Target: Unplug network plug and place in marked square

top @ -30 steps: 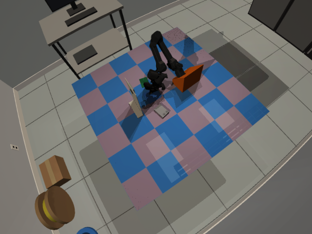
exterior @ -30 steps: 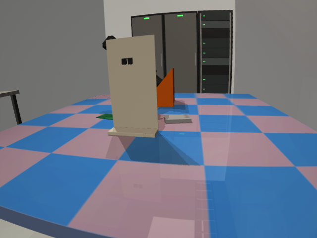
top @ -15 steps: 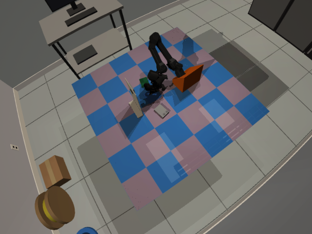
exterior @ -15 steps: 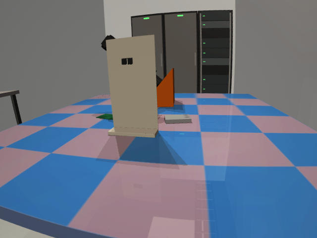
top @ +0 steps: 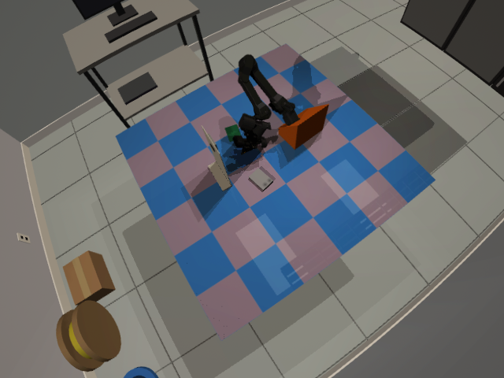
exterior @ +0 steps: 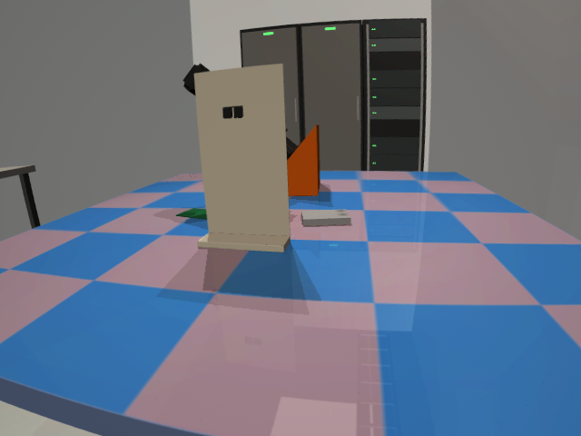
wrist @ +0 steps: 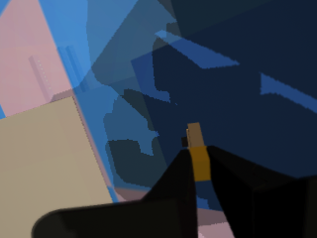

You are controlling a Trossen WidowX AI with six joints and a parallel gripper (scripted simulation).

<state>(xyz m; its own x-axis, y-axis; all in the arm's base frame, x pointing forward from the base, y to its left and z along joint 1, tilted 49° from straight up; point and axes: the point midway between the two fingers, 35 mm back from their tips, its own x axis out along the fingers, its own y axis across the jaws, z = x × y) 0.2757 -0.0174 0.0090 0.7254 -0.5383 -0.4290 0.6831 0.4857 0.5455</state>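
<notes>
The cream upright panel point(top: 220, 176) point(exterior: 243, 163) point(wrist: 50, 159) stands on its foot; two dark openings point(exterior: 227, 113) show near its top in the exterior view. My gripper point(top: 246, 149) point(wrist: 197, 156) is shut on the plug point(wrist: 200, 166), which shows as a small orange-yellow body with a tan end. In the wrist view the plug is clear of the panel, off to its right, above the shaded table. The panel hides the gripper in the exterior view. A flat green square point(top: 232, 132) point(exterior: 192, 214) lies beyond the gripper; whether it is the marked square I cannot tell.
An orange wedge-shaped block point(top: 311, 126) point(exterior: 306, 171) stands beside the arm, which overlaps it in the top view; contact cannot be told. A low grey box point(top: 260, 179) point(exterior: 326, 218) lies on the checkered table point(top: 280, 207) point(exterior: 422, 276) near the panel's foot.
</notes>
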